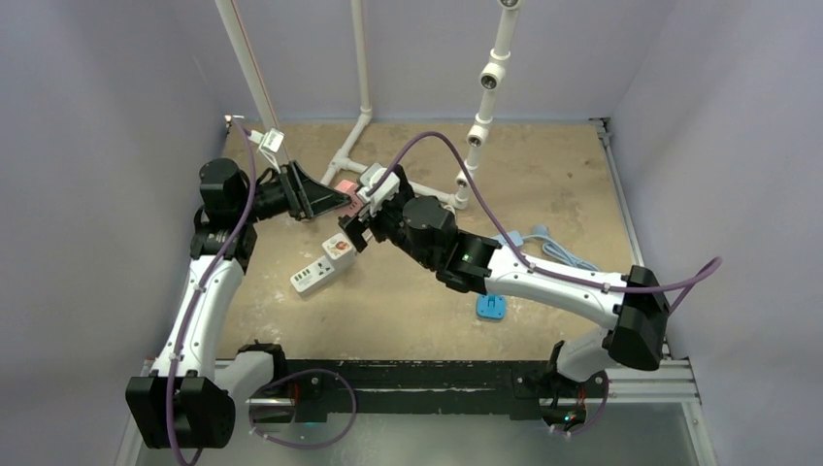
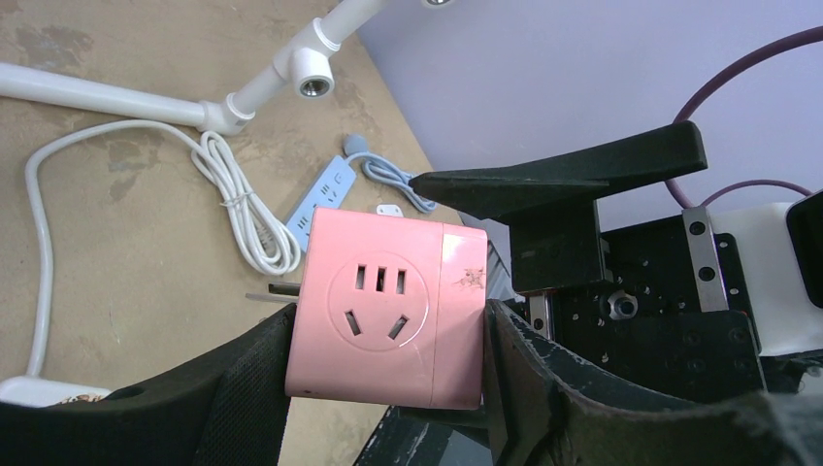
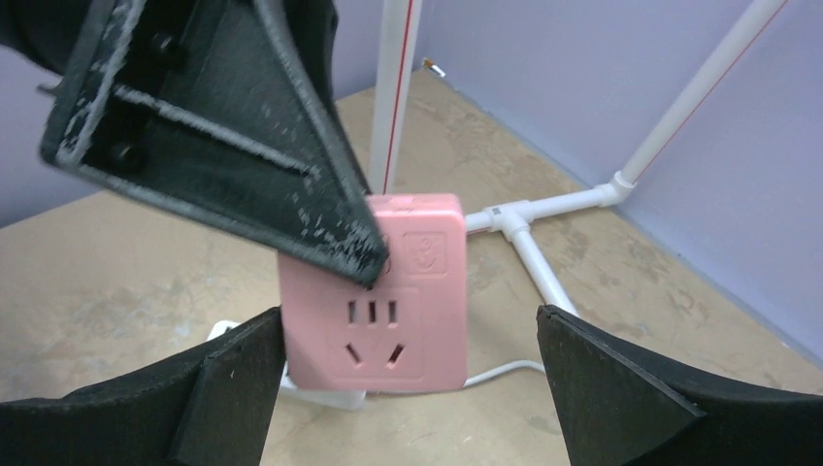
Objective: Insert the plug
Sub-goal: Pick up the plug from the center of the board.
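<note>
My left gripper (image 1: 330, 201) is shut on a pink cube socket-plug (image 1: 344, 189) and holds it above the table. In the left wrist view the pink cube (image 2: 388, 306) is pinched between both fingers (image 2: 243, 388), its socket face toward the camera and metal prongs (image 2: 269, 291) sticking out to the left. My right gripper (image 1: 357, 231) is open and empty, right next to the cube. In the right wrist view the cube (image 3: 408, 291) shows between the spread jaws (image 3: 410, 335). A white power strip (image 1: 321, 266) lies on the table below.
A white PVC pipe frame (image 1: 480, 126) stands at the back. A blue power strip with cord (image 1: 543, 241) lies at the right, and a small blue piece (image 1: 490, 307) near the front. A coiled white cord (image 2: 228, 199) lies on the table.
</note>
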Robot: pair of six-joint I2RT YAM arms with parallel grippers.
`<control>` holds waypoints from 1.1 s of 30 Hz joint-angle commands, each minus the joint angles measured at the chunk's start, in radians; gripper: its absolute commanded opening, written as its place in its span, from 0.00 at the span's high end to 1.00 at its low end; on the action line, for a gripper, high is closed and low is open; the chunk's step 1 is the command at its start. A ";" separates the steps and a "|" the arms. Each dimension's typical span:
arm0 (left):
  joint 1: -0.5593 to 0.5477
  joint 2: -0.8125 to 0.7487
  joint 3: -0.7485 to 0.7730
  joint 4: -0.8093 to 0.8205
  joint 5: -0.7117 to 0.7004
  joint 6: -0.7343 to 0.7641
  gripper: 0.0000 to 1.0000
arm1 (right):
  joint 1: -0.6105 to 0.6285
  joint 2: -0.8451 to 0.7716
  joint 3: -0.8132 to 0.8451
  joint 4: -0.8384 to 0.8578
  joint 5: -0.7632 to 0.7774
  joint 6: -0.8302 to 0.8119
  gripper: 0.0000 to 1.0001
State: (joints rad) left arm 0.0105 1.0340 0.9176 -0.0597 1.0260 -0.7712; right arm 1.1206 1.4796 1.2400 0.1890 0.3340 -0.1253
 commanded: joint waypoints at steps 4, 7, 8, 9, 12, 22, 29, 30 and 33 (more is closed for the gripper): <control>-0.004 -0.044 -0.006 0.011 0.002 -0.015 1.00 | 0.002 0.059 0.102 0.054 0.030 -0.019 0.01; -0.003 -0.050 -0.003 0.009 0.003 -0.014 1.00 | 0.002 0.080 0.118 0.039 0.005 -0.007 0.06; -0.003 -0.051 -0.001 0.009 0.004 -0.015 1.00 | 0.002 0.085 0.127 0.029 0.000 -0.003 0.09; -0.004 -0.051 0.002 0.009 0.006 -0.015 1.00 | 0.002 0.089 0.129 0.020 -0.005 -0.002 0.13; -0.004 -0.053 0.010 0.013 0.012 -0.017 1.00 | 0.001 0.083 0.131 -0.031 -0.051 0.031 0.46; -0.003 -0.069 0.103 -0.094 -0.002 0.098 0.03 | -0.071 -0.178 -0.067 -0.027 -0.228 0.057 1.00; -0.004 -0.095 0.187 -0.166 -0.047 0.313 0.01 | -0.103 -0.414 -0.213 -0.102 -0.243 0.039 1.00; -0.004 -0.094 0.189 -0.182 -0.047 0.352 0.01 | -0.122 -0.437 -0.206 -0.148 -0.249 0.061 1.00; -0.003 -0.078 0.191 -0.241 -0.043 0.465 0.01 | -0.228 -0.505 -0.191 -0.271 -0.267 0.159 1.00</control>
State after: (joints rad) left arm 0.0063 0.9421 1.0798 -0.2203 0.9939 -0.4942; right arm 0.9955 1.0515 1.0283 0.0414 0.0849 -0.0746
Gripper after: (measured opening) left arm 0.993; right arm 0.628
